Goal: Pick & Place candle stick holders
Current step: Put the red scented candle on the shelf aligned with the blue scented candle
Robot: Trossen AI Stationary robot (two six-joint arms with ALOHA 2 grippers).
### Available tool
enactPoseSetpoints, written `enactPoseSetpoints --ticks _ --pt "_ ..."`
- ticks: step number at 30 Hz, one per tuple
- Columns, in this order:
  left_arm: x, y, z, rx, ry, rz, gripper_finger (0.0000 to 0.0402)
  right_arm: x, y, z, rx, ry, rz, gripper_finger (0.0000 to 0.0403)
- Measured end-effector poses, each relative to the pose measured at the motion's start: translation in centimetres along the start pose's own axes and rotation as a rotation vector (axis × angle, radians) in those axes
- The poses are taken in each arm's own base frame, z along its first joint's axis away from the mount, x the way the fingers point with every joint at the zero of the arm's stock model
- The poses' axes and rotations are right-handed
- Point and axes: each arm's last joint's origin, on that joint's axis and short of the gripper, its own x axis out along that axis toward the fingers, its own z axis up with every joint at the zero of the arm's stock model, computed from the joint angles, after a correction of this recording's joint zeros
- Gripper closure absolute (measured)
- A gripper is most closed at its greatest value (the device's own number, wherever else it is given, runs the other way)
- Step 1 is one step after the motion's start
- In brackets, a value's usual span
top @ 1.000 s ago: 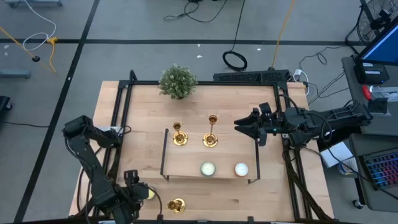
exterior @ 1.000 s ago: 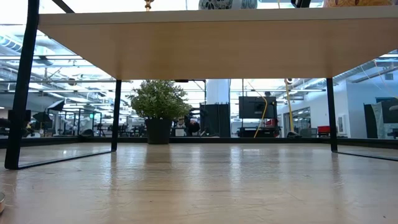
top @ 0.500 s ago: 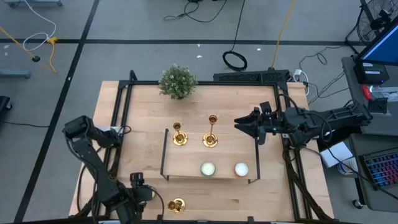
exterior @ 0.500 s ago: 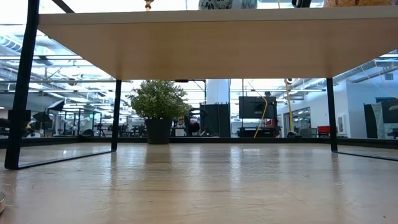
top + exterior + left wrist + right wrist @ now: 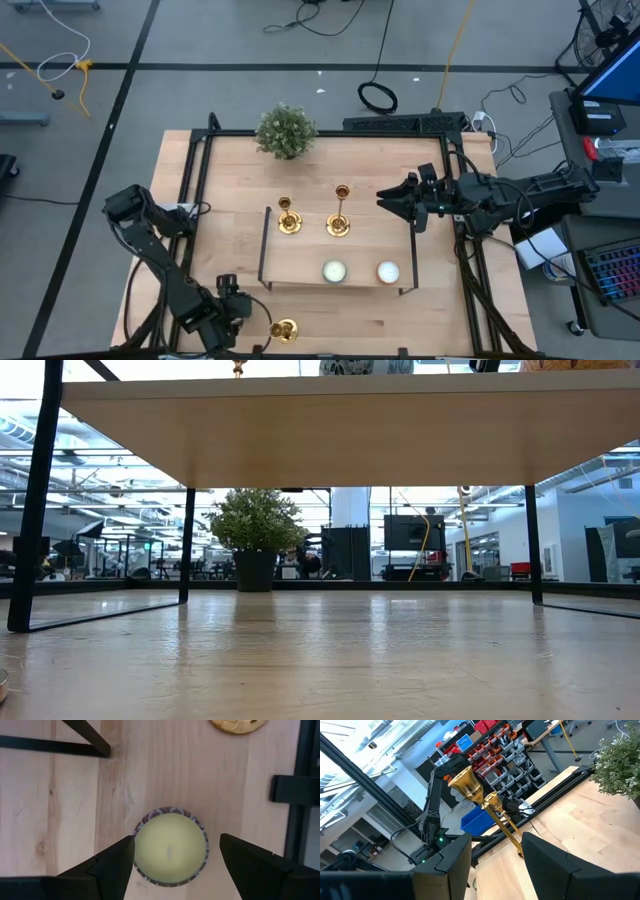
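Hovering over a pale yellow candle [image 5: 170,847], our left gripper [image 5: 232,300] stood wide open, holding nothing, beside an upright candle stick holder [image 5: 284,328]. Two candle stick holders [image 5: 288,217] stood upright on the shelf [image 5: 300,265]; our right gripper [image 5: 392,200] waited half-open beside that shelf, empty.

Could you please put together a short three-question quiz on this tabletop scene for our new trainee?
1. True or false: all three gold candle stick holders stand on the raised shelf.
2. What lies between the left gripper's open fingers? A) a pale yellow candle B) the green plant C) a gold holder
3. Fill in: the two white candles sit on the shelf's ____ edge, opposite the plant.

Key
1. False: two candle stick holders stand on the shelf; the third is on the table near the front edge.
2. A: the left gripper hovers over the pale yellow candle.
3. Front: the white candles sit far from the plant.
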Motion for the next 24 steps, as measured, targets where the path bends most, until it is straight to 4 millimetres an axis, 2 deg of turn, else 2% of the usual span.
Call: enactPoseSetpoints --ticks 18,24 --pt "0.9 0.1 -0.1 -0.015 0.003 -0.044 0.0107 0.0 0.0 0.0 -0.003 0.0 0.0 0.0232" --pt "1.9 0.1 -0.1 -0.012 0.027 -0.018 0.0107 0.0 0.0 0.0 -0.003 0.0 0.0 0.0232"
